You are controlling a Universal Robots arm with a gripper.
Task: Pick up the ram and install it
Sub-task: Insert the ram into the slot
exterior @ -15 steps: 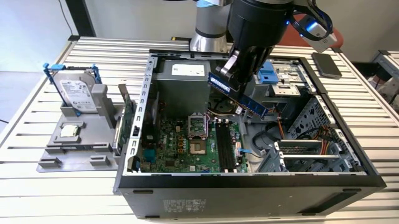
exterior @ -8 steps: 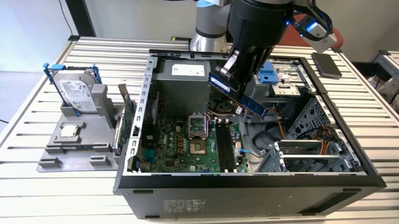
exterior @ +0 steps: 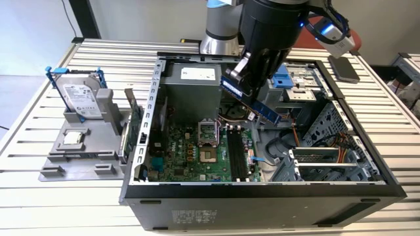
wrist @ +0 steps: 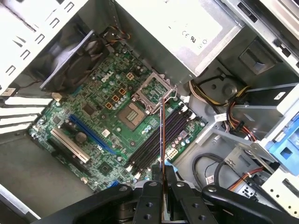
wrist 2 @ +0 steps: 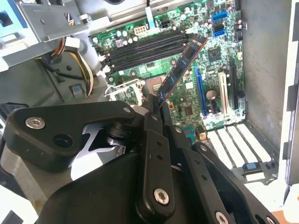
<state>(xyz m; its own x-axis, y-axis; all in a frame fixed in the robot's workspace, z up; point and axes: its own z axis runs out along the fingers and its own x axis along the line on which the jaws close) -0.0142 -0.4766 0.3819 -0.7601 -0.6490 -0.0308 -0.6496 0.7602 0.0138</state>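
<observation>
The pincer is closed on the middle of the ram, which hangs tilted in the air above the motherboard, over its black memory slots, inside the open computer case.

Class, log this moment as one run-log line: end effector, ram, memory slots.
end effector: shut on ram | ram: held tilted above motherboard, not seated | memory slots: empty

Exterior view overlooks open case, both wrist views near motherboard
</observation>
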